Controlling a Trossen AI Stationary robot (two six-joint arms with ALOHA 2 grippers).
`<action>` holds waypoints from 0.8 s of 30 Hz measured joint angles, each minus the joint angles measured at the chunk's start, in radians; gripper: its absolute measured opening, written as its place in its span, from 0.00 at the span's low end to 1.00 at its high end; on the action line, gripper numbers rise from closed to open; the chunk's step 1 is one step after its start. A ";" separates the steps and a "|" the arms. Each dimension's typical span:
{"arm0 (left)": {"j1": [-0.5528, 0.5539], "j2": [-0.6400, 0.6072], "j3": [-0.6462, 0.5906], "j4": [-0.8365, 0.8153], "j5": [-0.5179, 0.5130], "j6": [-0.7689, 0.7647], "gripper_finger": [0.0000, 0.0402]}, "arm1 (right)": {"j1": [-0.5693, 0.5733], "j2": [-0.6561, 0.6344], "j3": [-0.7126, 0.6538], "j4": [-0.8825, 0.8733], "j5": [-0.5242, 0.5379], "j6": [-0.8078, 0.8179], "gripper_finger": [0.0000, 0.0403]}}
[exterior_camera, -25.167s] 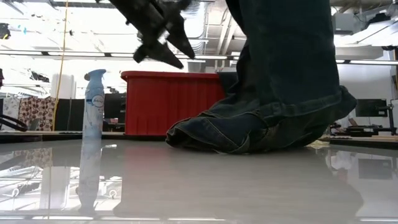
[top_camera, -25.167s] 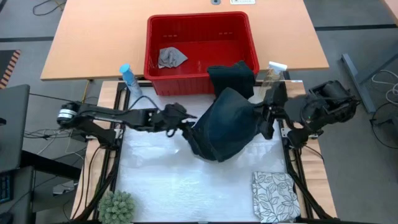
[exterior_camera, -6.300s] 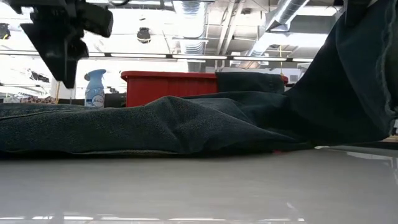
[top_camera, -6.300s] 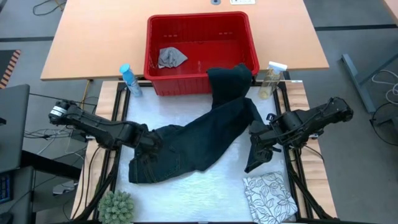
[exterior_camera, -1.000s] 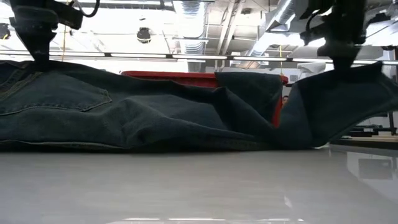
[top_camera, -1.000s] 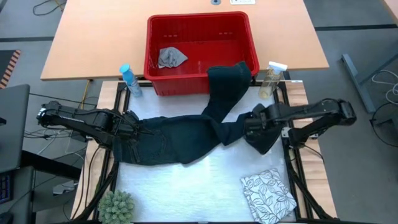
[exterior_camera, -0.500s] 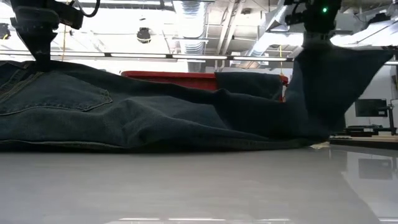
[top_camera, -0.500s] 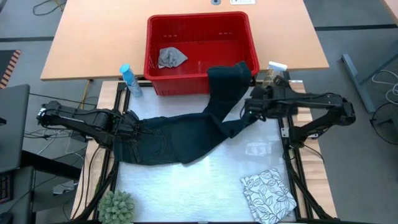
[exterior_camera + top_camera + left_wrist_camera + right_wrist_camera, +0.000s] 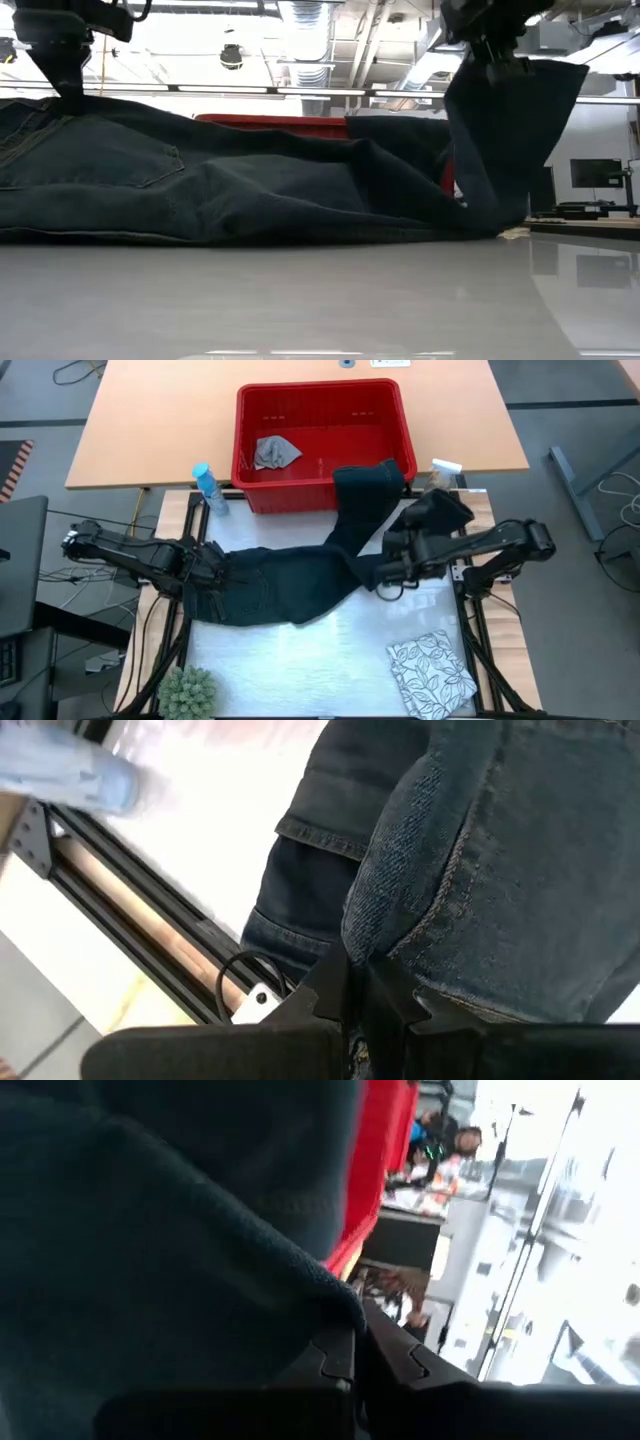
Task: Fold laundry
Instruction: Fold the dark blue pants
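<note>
White tabletop (image 9: 330, 650) under two dark arms, with dark jeans (image 9: 290, 582) stretched across it

Behind the white surface sits a wooden table (image 9: 150, 420) bearing a red basket (image 9: 250, 490); one jeans leg drapes over the basket's front rim while the waist end lies flat at the left (a small grey cloth (image 9: 274, 452) rests inside the basket). Left gripper (image 9: 212, 572) has its fingers clenched on the jeans' waist edge at the table's left side, and right gripper (image 9: 388, 572) is pinched tight on a fold of the other leg, lifting it into a raised flap near the right side. White leaf-print cloth (image 9: 432, 674) lies folded at the near right corner, apart from the jeans; a green plant (image 9: 187, 694) sits at the near left corner, a blue spray bottle (image 9: 205, 486) just left of the basket
</note>
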 joint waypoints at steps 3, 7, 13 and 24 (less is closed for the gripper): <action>-0.053 0.045 0.014 -0.004 -0.017 0.028 0.00 | 0.034 0.039 -0.025 0.000 -0.012 0.060 0.06; -0.138 0.147 0.081 -0.009 -0.028 0.107 0.00 | 0.050 0.068 -0.037 0.001 -0.078 0.170 0.06; -0.279 0.289 0.275 -0.013 0.018 0.256 0.00 | 0.024 0.054 -0.046 0.000 -0.154 0.293 0.06; -0.500 0.380 0.389 0.252 0.453 0.316 0.00 | -0.082 0.042 -0.046 0.001 -0.283 0.342 0.06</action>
